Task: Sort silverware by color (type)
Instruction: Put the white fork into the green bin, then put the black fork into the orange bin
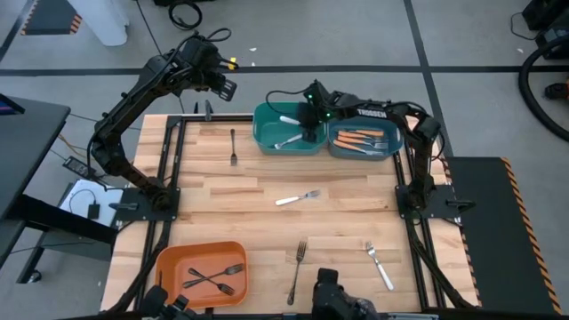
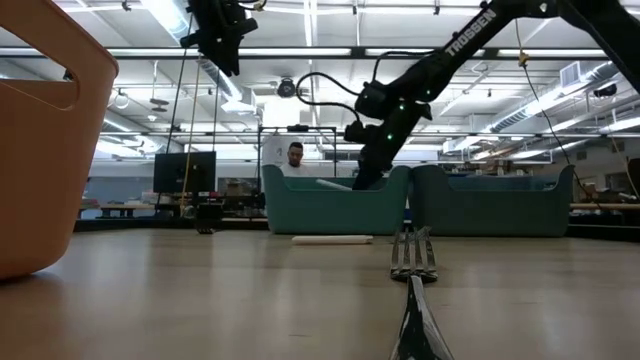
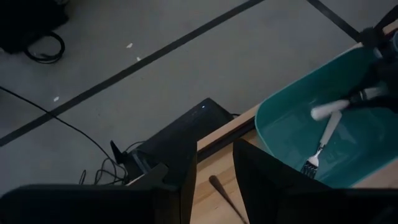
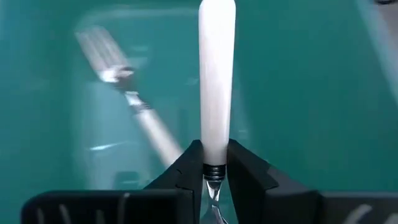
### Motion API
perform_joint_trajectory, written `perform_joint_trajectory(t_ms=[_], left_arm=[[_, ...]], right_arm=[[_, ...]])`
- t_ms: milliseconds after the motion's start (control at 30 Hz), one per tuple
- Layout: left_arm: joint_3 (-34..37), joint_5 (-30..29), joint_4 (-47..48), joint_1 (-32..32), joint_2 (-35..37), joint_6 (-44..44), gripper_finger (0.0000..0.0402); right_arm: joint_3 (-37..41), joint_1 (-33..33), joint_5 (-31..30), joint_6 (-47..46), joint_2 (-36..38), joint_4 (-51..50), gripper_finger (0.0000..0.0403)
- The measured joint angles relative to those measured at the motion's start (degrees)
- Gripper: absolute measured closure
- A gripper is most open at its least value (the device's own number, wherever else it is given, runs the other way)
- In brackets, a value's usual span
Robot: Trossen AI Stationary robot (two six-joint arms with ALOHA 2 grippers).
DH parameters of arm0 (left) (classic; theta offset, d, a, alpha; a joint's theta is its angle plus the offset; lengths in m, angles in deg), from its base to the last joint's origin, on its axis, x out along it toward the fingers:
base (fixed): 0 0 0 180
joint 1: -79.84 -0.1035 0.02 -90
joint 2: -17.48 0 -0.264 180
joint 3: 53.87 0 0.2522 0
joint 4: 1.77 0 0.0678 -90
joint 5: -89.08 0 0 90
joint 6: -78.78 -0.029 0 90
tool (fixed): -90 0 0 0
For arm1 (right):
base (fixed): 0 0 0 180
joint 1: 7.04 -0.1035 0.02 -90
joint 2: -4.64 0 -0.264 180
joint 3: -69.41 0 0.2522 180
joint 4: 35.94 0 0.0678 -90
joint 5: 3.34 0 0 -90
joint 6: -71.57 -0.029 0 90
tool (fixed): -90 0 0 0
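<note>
My right gripper [image 1: 308, 124] reaches down into the teal bin [image 1: 267, 133] at the table's far edge and is shut on a white-handled fork [image 4: 217, 74]. Another white-handled fork [image 4: 134, 102] lies on that bin's floor. The neighbouring bin [image 1: 396, 147] holds several orange-handled forks [image 1: 363, 140]. Dark forks [image 1: 213, 277] lie crossed in the orange bin [image 1: 169, 258] at the near left. Loose on the table lie two dark forks [image 1: 233, 147] [image 1: 297, 271] and two white-handled forks [image 1: 298, 198] [image 1: 378, 265]. My left gripper [image 3: 214, 177] hangs open, high above the table's far left corner. My right gripper pinches the white-handled fork between its two fingers at the neck [image 4: 216, 165], where the white handle meets the metal. The fingers slant down into the teal bin from the table's right. The fork lies along them, its handle [image 3: 336, 110] sticking out past the fingertips over the bin's floor.
Dark rails [image 1: 169, 169] run along the table's left and right sides. In the low view the orange bin's wall [image 2: 40, 150] fills the left, and a person shows in the room behind the teal bin. A white-handled fork lies in the table's middle.
</note>
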Motion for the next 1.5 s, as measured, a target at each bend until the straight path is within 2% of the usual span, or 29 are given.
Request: perform_joint_trajectory(t_ms=[67, 267, 333, 533, 667, 800, 933, 1100, 1267, 1500], left_arm=[[0.0, -0.02, 0.02, 0.0, 0.0, -0.97, 0.0288], [0.0, -0.02, 0.09, 0.0, 0.0, -2.04, 0.0288], [0.0, -0.02, 0.17, 0.01, 0.0, -2.1, 0.0288], [0.0, -0.02, 1.87, 0.0, 0.0, -2.84, 0.0288], [0.18, 0.0, 2.52, 0.02, -0.05, -3.03, 0.0288], [3.29, 0.58, 2.65, -0.4, -0.41, 4.49, 0.0288], [10.82, 3.81, 2.65, -0.56, -0.47, 11.56, 0.0288], [19.13, 4.11, 0.95, -0.33, -0.52, 13.37, 0.0288], [26.83, 5.57, -0.62, -0.39, -0.48, 16.05, 0.0288], [34.58, 12.69, -8.59, 0.86, -0.44, 24.96, 0.0288]], right_arm=[[0.0, -0.79, -3.52, -0.09, 0.02, 2.11, 0.0315], [0.0, -3.57, -4.87, -0.17, 0.13, 3.49, 0.0278], [-0.11, -4.43, -6.97, -0.17, 0.27, 3.29, 0.0273], [-5.02, -6.74, -20.05, 0.05, 3.38, 1.16, 0.0272], [-10.04, -7.8, -26.19, 0.05, 7.06, -3.09, 0.0272], [-14.86, -8.59, -31.64, 0.03, 12.0, -7.93, 0.0272], [-16.96, -9.45, -36.61, -1.24, 17.38, -9.55, 0.0272], [-17.0, -10.03, -34.87, -10.63, 23.68, -9.37, 0.0272], [-17.0, -10.44, -33.05, -19.93, 26.75, -9.45, 0.0272], [-17.0, -12.13, -28.02, -19.17, 26.9, -9.52, 0.0272]])
